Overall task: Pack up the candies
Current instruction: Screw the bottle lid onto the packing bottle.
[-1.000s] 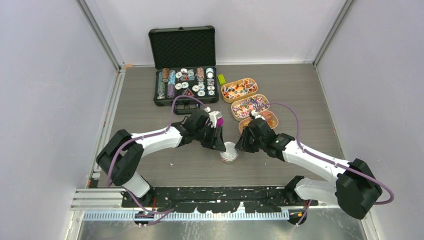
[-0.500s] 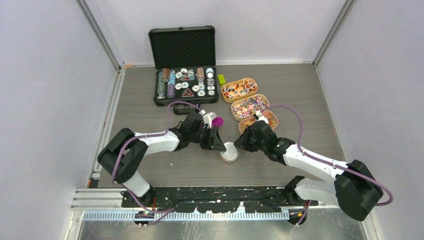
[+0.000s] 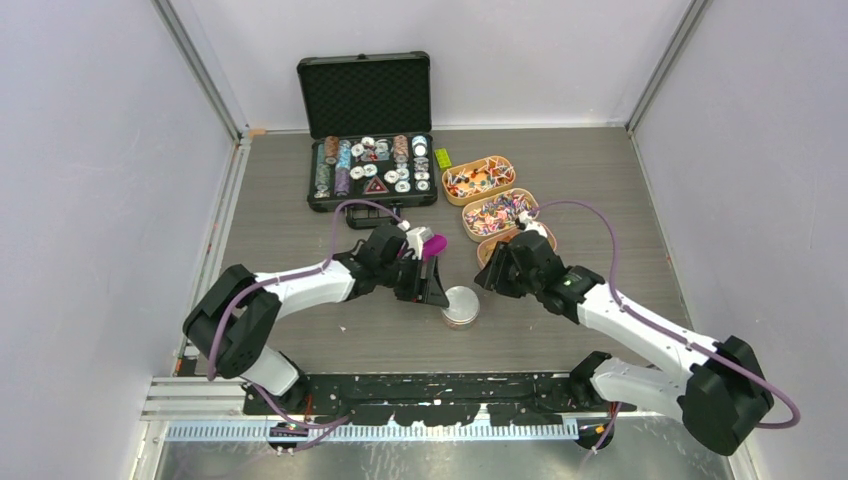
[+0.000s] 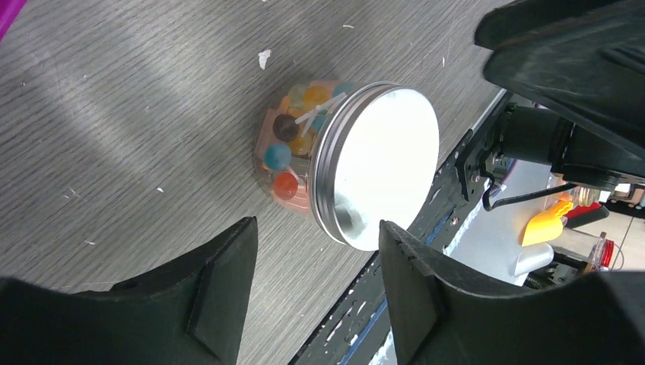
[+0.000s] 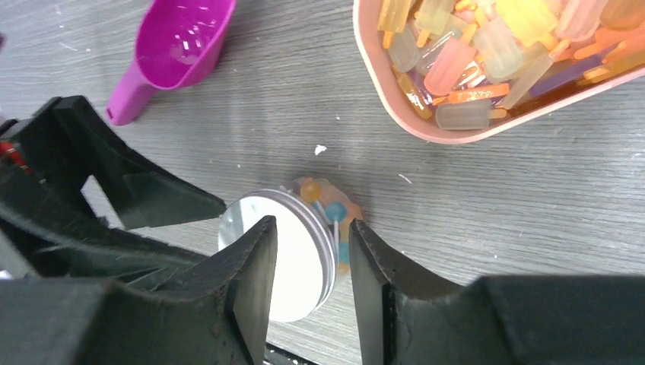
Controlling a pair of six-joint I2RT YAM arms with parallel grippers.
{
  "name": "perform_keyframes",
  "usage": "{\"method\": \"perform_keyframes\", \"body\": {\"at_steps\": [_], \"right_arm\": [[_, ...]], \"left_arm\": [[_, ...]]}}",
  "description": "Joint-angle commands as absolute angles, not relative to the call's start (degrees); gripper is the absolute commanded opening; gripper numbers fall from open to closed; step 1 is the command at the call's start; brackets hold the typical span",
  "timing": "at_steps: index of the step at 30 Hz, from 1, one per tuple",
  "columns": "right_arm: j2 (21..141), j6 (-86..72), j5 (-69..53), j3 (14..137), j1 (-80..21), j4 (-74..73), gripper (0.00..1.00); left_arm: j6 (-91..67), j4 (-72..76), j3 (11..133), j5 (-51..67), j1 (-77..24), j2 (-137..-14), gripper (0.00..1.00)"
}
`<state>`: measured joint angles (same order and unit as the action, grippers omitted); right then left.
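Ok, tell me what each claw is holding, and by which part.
Nothing. The left claw and the right claw both stand open, clear of the lidded candy jar.

Scoop (image 5: 182,42) magenta; jar lid (image 4: 388,163) silver; candies (image 4: 289,152) orange, blue, brown; tray (image 5: 373,57) apparently peach; table (image 5: 494,205) grey woodgrain.

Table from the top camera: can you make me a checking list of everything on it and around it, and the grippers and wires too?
Surface: grey wood-look table, a few white flecks.
Job's things: clear jar with silver lid on, candies inside; three trays of more candies; magenta scoop lying on the table.
Clutter: open black case of poker chips; small yellow-green block.
Grippers: left gripper and right gripper both open, either side of the jar, holding nothing.
Cables: a purple cable loops off each arm.
Surroundings: pale walls, metal frame posts.
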<state>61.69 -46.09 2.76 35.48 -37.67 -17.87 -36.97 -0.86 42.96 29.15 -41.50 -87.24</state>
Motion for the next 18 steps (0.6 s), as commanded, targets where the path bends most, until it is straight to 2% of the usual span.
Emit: {"method": "perform_keyframes", "body": {"at_steps": [1,5,8,18], "right_arm": [[58.6,-44.6,-0.8,37.0,-37.4,-20.9,0.46],[58.8,-47.2,-6.6,33.2,-37.5,-16.9,0.45],[59.7,-48.2,-7.2,31.4,-37.5,-15.4,0.42],[60.7,-57.2,-7.0,18.6,-38.9,0.5,0.18]], "left_arm": [[-36.9,-0.7,42.9,29.6,-41.7,-86.0,0.59],[-39.6,4.8,40.6,31.4,-41.8,-87.7,0.54],[-39.4,4.4,40.9,30.6,-41.8,-89.8,0.47],[-38.2,1.4,41.0,28.5,-41.8,-90.5,0.35]]}}
